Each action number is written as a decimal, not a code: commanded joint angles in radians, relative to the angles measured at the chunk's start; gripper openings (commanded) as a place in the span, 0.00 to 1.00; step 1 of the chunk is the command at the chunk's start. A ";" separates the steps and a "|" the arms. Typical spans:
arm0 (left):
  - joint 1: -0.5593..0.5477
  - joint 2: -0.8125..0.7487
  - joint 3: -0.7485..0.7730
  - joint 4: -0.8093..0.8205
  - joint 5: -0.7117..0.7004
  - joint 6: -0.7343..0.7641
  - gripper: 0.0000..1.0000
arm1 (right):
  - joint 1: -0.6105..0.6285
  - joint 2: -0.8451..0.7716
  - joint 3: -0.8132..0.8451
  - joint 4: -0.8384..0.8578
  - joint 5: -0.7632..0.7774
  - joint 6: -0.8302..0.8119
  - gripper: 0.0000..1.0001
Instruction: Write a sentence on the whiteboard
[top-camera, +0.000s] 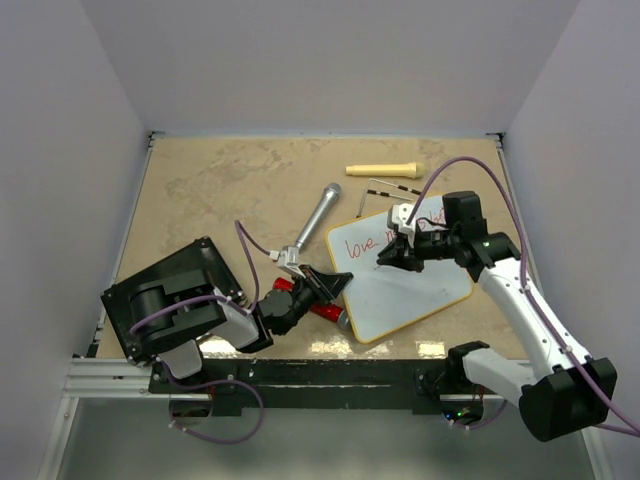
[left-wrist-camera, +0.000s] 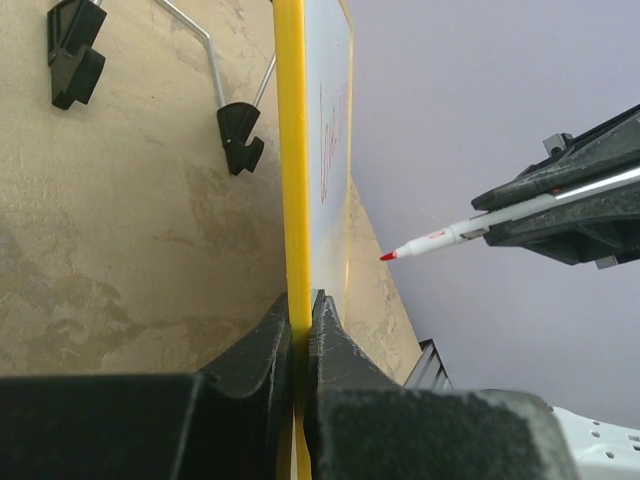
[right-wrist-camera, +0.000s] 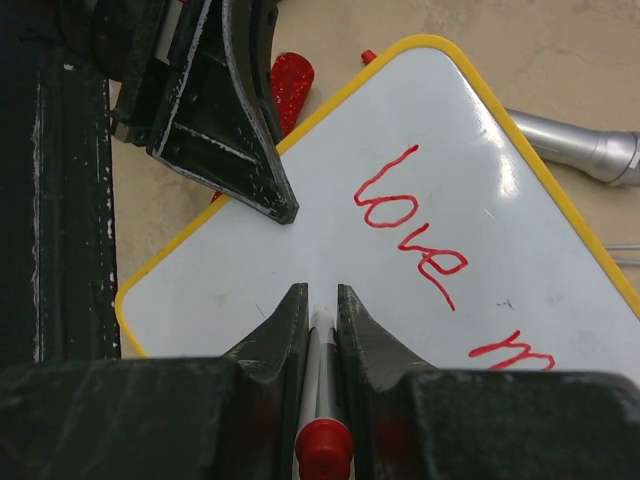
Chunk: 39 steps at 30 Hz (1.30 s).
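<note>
On the tan surface (top-camera: 200, 190), right of the middle: the whiteboard (top-camera: 420, 290), yellow-edged, set at a slant. On it in red, the sentence (top-camera: 365, 243), reading "love" and more words after it, partly hidden by the right gripper. Left jaws shut tight on the board's near left edge. Right jaws shut on a marker (left-wrist-camera: 440, 238), held over the board's far part.

Around the board: a silver mic (top-camera: 318, 215) just off its left corner, a cream peg (top-camera: 383, 169) well beyond it, a bent wire (top-camera: 392, 187) with black ends by its far edge. A red glittery thing (top-camera: 325, 310) under the left arm, touching the board or just beside it; hard to tell which. A black box (top-camera: 200, 258) at the far left, well apart.

From above, marker tip just showing past the right jaws. From the left wrist, red tip plain to see, close to the board but not touching. From the right wrist, only the marker's red back end between the jaws, with "love" easy to read.
</note>
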 joint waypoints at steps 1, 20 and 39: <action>-0.004 0.019 0.037 -0.006 -0.083 0.080 0.00 | 0.075 -0.019 -0.026 0.165 0.103 0.139 0.00; -0.015 0.045 0.061 -0.010 -0.082 0.077 0.00 | 0.191 0.039 -0.041 0.278 0.226 0.220 0.00; -0.015 0.051 0.052 0.013 -0.080 0.082 0.00 | 0.212 0.054 -0.026 0.135 0.213 0.102 0.00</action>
